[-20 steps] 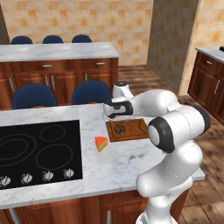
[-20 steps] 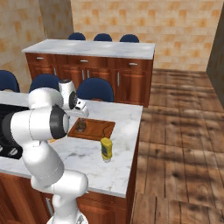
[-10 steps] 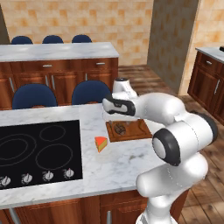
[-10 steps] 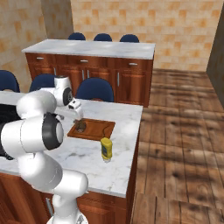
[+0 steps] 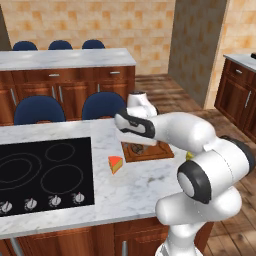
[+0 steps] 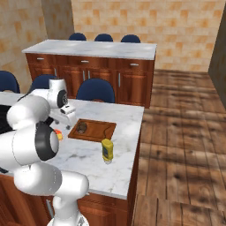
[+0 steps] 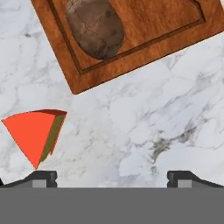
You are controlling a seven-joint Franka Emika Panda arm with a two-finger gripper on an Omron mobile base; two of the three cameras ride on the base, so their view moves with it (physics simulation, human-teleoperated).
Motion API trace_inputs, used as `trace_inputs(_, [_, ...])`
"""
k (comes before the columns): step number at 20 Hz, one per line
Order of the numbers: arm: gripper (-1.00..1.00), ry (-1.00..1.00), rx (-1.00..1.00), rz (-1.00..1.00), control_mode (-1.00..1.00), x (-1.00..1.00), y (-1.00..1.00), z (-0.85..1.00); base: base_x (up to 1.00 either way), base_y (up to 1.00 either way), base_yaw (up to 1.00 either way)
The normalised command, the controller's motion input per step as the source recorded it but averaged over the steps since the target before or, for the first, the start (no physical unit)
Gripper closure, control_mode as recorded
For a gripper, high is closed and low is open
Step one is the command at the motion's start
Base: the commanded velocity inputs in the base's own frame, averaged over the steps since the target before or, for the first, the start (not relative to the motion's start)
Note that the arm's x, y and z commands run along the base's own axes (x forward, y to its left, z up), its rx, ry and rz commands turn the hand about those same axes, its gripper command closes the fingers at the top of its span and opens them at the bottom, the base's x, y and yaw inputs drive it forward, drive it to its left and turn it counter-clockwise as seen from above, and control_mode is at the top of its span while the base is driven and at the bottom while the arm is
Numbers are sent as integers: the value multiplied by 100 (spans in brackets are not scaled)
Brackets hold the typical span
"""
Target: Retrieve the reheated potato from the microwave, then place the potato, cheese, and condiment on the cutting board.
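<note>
The claw (image 7: 112, 177) hangs over the marble table (image 5: 150, 190) with its jaws spread wide, gripping nothing. The potato (image 7: 95, 28) lies on the cutting board (image 6: 95, 130). The cheese (image 5: 115, 164) sits left of the board, the condiment (image 6: 107, 150) near its front right corner, apparently apart.
</note>
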Motion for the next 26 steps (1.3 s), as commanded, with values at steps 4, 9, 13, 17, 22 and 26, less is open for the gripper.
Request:
trace_inputs(4, [-100, 7, 0, -18, -100, -9, 33, 8, 0, 0, 0])
trace_inputs(9, [-100, 4, 0, -21, -100, -5, 40, 1, 0, 0, 0])
trace_inputs(13, [-100, 0, 0, -8, -100, 10, 37, -11, 0, 0, 0])
trace_inputs(17, [-100, -3, 0, -1, -100, 18, 31, -20, 0, 0, 0])
trace_inputs(22, [-100, -5, -2, 2, -100, 14, 11, -20, 0, 0, 0])
trace_inputs(26, [-100, 0, -4, 6, -100, 16, 0, -16, 0, 0, 0])
